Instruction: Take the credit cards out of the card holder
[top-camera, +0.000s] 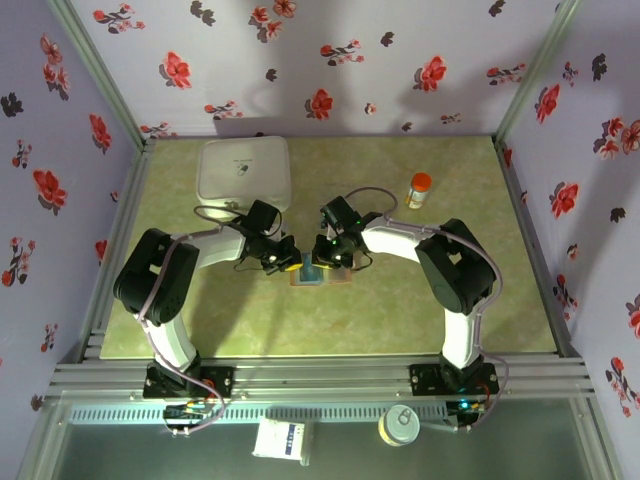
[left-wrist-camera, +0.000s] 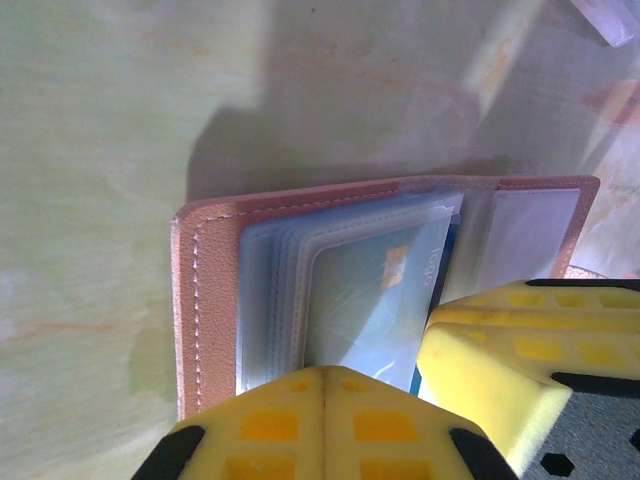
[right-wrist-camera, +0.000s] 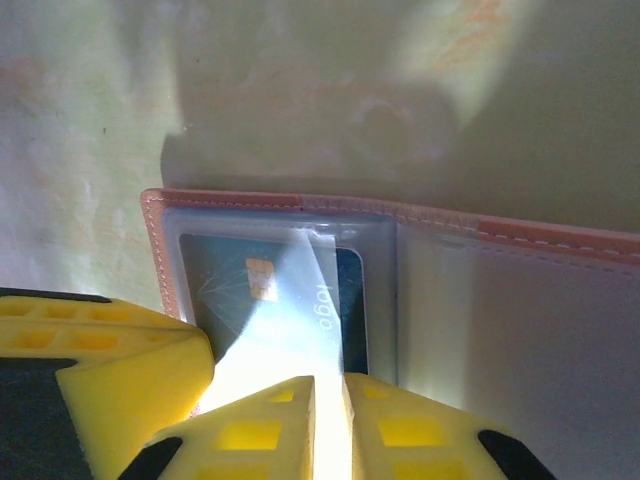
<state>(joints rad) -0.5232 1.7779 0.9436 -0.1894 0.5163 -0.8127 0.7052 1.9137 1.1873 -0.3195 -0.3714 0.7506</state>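
A white rounded plastic box (top-camera: 245, 170) sits at the back left on the pale green desk (top-camera: 422, 315). A small bottle with an orange cap (top-camera: 420, 190) stands far right. Both are well apart from the work at the centre, and flowered wallpaper (top-camera: 330, 60) closes the booth on three sides. On the ledge in front of the arm bases lie a white packet (top-camera: 283, 438) and a round tin (top-camera: 400, 425).

The arms crowd each other. The left arm (top-camera: 160, 280) and the right arm (top-camera: 455, 265) bend inward from their bases, elbows out, with wrists pitched down and nearly touching over the middle of the desk.

Beneath them a small folding card holder of tan-pink leather (left-wrist-camera: 205, 300) lies open and flat on the desk, its stack of clear plastic sleeves (left-wrist-camera: 275, 300) facing up. The left pincer (left-wrist-camera: 325, 385) has its yellow pads pressed together, tips at the near edge of the sleeves; whether it nips a leaf cannot be told. The right pincer (right-wrist-camera: 330, 395), just beside it, is closed to a slit on a glare-washed clear leaf rising from the holder.

A teal-blue plastic credit card with a gold chip (right-wrist-camera: 235, 285) lies inside a sleeve. It is in the holder's left half as the top camera sees it.
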